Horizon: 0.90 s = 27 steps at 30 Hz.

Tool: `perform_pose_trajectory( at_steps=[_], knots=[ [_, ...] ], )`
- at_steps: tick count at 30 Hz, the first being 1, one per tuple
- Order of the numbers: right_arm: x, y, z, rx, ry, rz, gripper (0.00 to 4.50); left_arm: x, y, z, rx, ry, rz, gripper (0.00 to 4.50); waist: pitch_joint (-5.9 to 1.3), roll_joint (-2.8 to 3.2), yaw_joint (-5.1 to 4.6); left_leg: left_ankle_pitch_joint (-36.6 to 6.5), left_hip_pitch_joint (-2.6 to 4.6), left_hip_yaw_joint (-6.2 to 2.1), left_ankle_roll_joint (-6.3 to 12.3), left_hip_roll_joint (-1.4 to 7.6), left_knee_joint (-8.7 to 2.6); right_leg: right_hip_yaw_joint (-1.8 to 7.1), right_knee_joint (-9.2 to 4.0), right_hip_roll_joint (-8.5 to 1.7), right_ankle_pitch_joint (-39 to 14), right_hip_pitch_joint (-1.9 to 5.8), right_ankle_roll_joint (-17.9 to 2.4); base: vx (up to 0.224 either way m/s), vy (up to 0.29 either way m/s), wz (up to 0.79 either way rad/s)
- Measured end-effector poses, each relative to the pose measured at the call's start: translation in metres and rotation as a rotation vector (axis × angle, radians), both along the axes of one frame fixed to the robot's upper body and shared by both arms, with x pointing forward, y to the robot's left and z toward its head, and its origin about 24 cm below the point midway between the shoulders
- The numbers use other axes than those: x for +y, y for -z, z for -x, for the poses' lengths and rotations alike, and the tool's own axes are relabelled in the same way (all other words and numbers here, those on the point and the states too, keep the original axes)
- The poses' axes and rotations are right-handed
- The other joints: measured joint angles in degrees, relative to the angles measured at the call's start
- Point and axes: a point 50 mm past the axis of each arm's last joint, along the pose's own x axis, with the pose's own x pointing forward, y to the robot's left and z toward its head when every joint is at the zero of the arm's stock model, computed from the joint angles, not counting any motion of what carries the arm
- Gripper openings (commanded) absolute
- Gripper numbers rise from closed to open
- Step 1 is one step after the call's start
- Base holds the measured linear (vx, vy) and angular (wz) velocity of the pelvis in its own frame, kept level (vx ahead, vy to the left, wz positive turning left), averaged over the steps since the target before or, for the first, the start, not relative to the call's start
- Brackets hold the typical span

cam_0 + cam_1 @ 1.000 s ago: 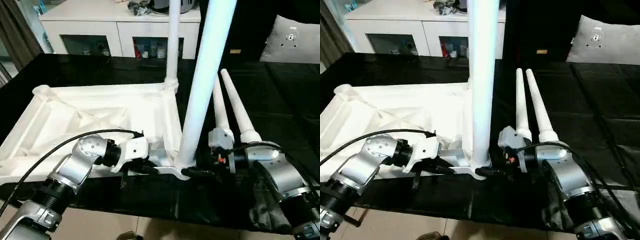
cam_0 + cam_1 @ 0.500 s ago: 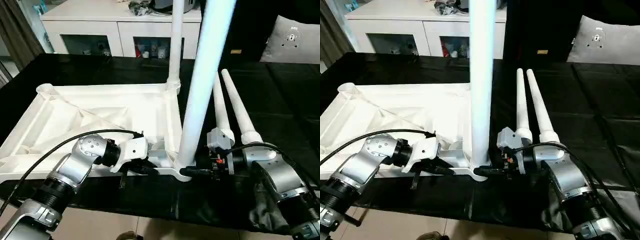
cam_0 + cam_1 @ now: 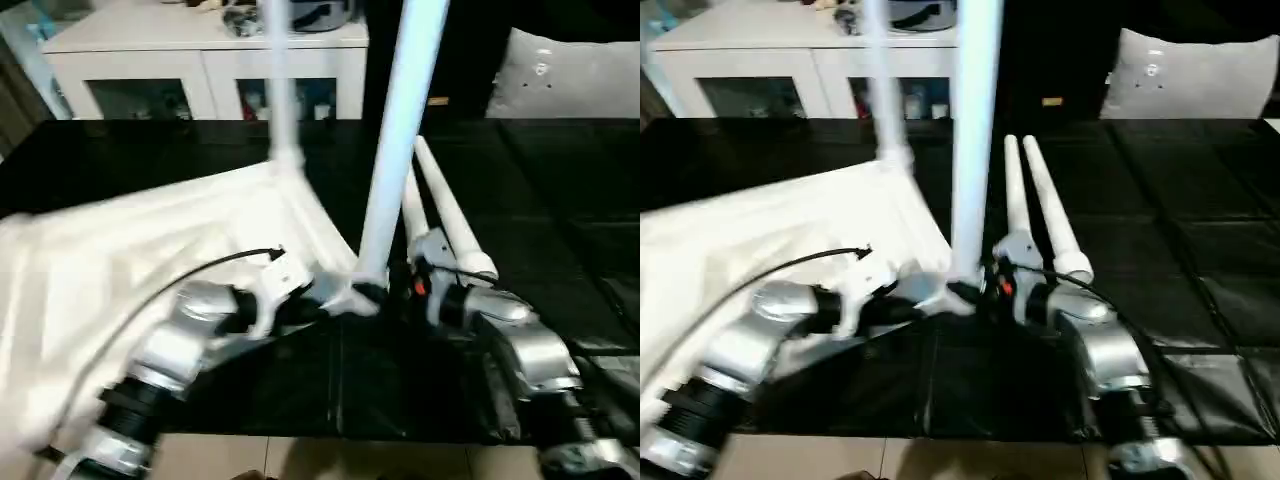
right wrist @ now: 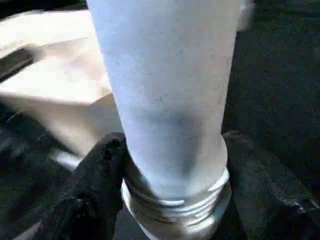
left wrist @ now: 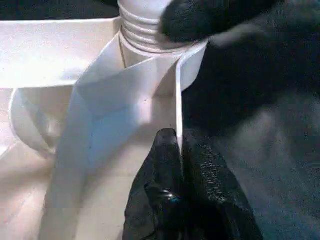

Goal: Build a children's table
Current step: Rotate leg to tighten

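Note:
The children's table top (image 3: 150, 240) lies upside down on the left, white and blurred. One white leg (image 3: 278, 90) stands in its far corner socket. A second leg (image 3: 400, 150) stands in the near corner socket. My left gripper (image 3: 325, 308) is shut on the top's thin rim wall (image 5: 178, 100) beside that socket. My right gripper (image 3: 385, 295) is shut on the threaded base of the near leg (image 4: 170, 100), with one black finger (image 4: 102, 165) on each side. Two loose legs (image 3: 450, 215) lie just right of it.
The black-covered work table (image 3: 560, 200) stretches to the right, and its front edge runs just below my forearms. A white cabinet (image 3: 200, 50) stands behind the table, and a grey cushion (image 3: 560, 75) sits at the back right.
The view has shifted. The table top has swung, so its far leg now stands further left of the near leg. My right gripper's fingers have closed in on the near leg's base.

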Motion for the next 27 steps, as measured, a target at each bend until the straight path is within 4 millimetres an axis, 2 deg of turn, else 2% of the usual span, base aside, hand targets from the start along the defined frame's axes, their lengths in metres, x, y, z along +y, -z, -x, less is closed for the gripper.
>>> perform_pose_trajectory(
  at_steps=[4,6,8,14,21,27],
  knots=[
    [0.012,0.0,-0.012,-0.001,0.168,0.003,2.67,-0.018,-0.001,-0.004,-0.019,-0.135,-0.011,0.0,-0.01,0.01,0.2,0.0,-0.04,-0.02,-0.01,0.04,-0.03,-0.05,-0.03,0.03,-0.01,0.0,0.02,0.0,0.0,0.0],
    [0.013,0.0,-0.013,-0.011,0.18,0.008,2.67,-0.019,-0.001,-0.004,-0.024,-0.147,-0.016,0.0,-0.01,0.01,0.33,0.0,-0.06,-0.02,-0.01,0.04,-0.03,-0.05,-0.06,0.03,-0.02,0.01,0.04,0.0,0.0,0.0],
    [0.013,0.0,-0.013,-0.023,0.18,0.005,3.23,-0.02,-0.002,-0.004,-0.027,-0.149,-0.018,0.0,-0.01,0.01,0.35,0.0,-0.12,-0.02,-0.01,0.04,-0.03,-0.04,-0.09,0.03,0.0,0.0,0.0,0.0,0.0,0.0],
    [0.011,0.0,-0.01,-0.041,0.153,-0.038,3.8,-0.019,-0.003,-0.004,-0.026,-0.136,-0.018,0.0,0.01,0.05,0.38,0.0,-0.2,-0.02,-0.01,0.03,-0.04,-0.04,-0.1,0.02,0.09,-0.06,-0.15,0.0,0.0,0.0],
    [-0.01,-0.003,-0.001,-0.079,-0.002,-0.019,4.43,-0.008,-0.005,-0.002,-0.05,-0.025,-0.03,0.0,0.14,0.26,1.07,0.0,-0.29,-0.03,-0.01,0.05,-0.08,-0.08,-0.11,0.02,0.07,-0.12,-0.12,0.0,0.0,0.0],
    [-0.022,-0.024,0.009,-0.149,-0.275,0.034,4.47,0.02,-0.006,0.001,-0.055,0.159,-0.085,0.0,0.19,0.35,2.36,0.0,-0.28,-0.02,0.0,0.09,-0.04,-0.1,-0.11,0.0,0.07,-0.07,-0.12,0.0,0.0,0.0]
  ],
)
